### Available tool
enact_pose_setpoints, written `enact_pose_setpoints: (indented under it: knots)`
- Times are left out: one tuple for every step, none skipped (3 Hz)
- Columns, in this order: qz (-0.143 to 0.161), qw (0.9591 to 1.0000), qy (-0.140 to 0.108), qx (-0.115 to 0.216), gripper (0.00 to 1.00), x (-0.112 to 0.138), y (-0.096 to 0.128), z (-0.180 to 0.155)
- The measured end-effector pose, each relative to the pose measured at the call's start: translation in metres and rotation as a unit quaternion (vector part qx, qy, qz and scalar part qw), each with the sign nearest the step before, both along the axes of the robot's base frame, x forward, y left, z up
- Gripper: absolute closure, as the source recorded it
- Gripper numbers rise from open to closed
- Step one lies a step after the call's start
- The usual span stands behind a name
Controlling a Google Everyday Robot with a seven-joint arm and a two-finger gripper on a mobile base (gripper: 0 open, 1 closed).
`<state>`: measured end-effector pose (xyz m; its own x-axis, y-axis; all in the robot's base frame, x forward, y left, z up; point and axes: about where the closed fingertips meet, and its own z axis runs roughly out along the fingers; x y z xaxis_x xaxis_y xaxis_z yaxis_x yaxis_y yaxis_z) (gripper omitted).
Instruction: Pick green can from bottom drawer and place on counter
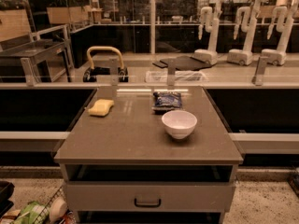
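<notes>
The counter is the grey-brown top of a grey drawer unit in the middle of the camera view. On it stand a white bowl, a blue snack bag and a yellow sponge. A drawer with a dark handle sits shut below the top. The green can is not in view. The gripper is not in view.
A long pale ledge with glass panels runs behind the counter. A wire basket with packets sits on the floor at the lower left. Several white robot arms stand in the far room.
</notes>
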<state>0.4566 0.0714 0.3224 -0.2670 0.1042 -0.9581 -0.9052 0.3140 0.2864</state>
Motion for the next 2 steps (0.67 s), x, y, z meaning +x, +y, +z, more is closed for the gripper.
enact_pose_setpoints:
  knots:
    - [0.023,0.9978,-0.023,0.057,1.00,-0.019,-0.037,0.119]
    - [0.017,0.9942,-0.057,0.089,1.00,-0.017,-0.083,0.273]
